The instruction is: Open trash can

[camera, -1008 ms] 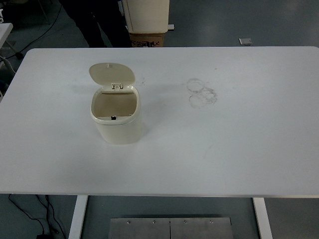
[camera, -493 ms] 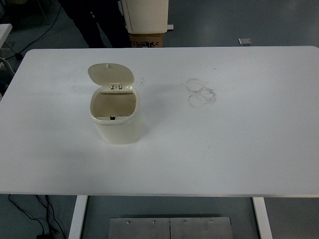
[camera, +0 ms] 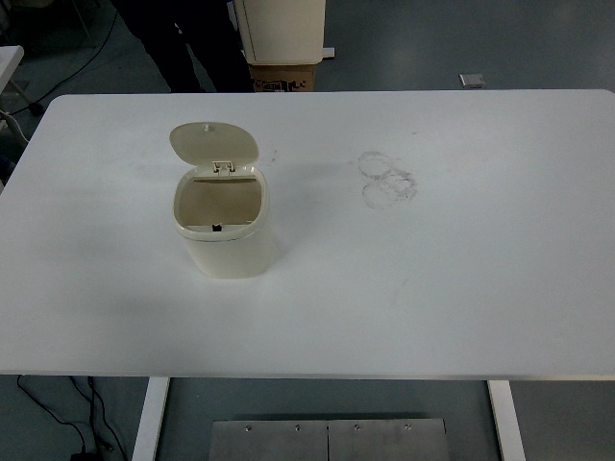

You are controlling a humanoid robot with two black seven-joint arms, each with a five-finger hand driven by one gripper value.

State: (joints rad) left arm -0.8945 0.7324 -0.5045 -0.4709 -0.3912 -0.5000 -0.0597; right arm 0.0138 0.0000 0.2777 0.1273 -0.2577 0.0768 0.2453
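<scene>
1. We saw a cream trash can (camera: 223, 230) left of centre on the white tabletop (camera: 432, 288), its lid (camera: 213, 142) flipped up and open.
2. We saw neither robot hand, so we could not tell their state.

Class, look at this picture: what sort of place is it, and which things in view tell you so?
Probably a lab or workshop test area: a bare white table on a grey floor, loose cables underneath, and a lone small trash can with its lid up.
</scene>
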